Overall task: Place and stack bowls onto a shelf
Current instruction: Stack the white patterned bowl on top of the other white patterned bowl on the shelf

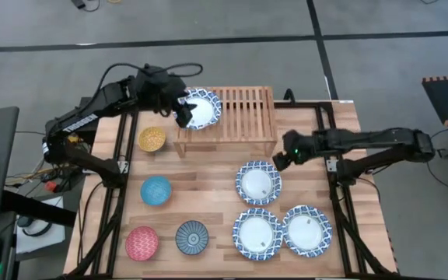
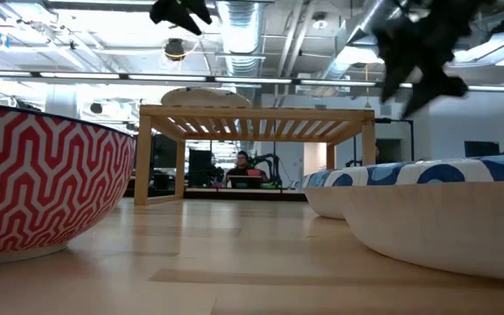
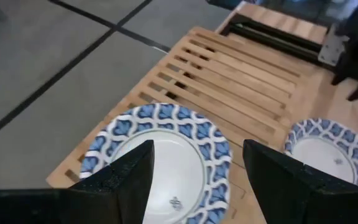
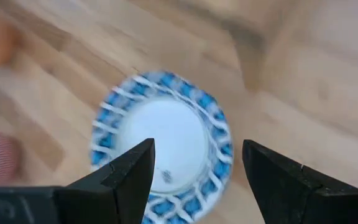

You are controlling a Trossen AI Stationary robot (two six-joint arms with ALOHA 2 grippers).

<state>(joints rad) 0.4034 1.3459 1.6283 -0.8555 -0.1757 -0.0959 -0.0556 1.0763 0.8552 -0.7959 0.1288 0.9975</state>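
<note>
One wide white bowl with a blue rim (image 1: 203, 109) (image 3: 160, 158) rests on the left end of the light-wood shelf's (image 1: 239, 117) slatted top. My left gripper (image 1: 183, 111) (image 3: 197, 149) hovers open just above it, both fingers over its left part. Three more white bowls lie on the table to the right: one (image 1: 258, 181) near the shelf and two (image 1: 257, 233) (image 1: 308, 230) at the near edge. My right gripper (image 1: 288, 155) (image 4: 197, 149) is open above the nearest of these (image 4: 163, 146). The yellow (image 1: 152, 139), light blue (image 1: 156, 190), red (image 1: 141, 242) and dark blue (image 1: 192, 236) bowls stand on the left.
The shelf's middle and right slats (image 3: 241, 81) are bare. In the low view the red bowl (image 2: 42, 184) and white bowls (image 2: 436, 210) fill the foreground, with the shelf (image 2: 256, 114) behind them. Black frame rails (image 1: 329, 140) run along the table's sides.
</note>
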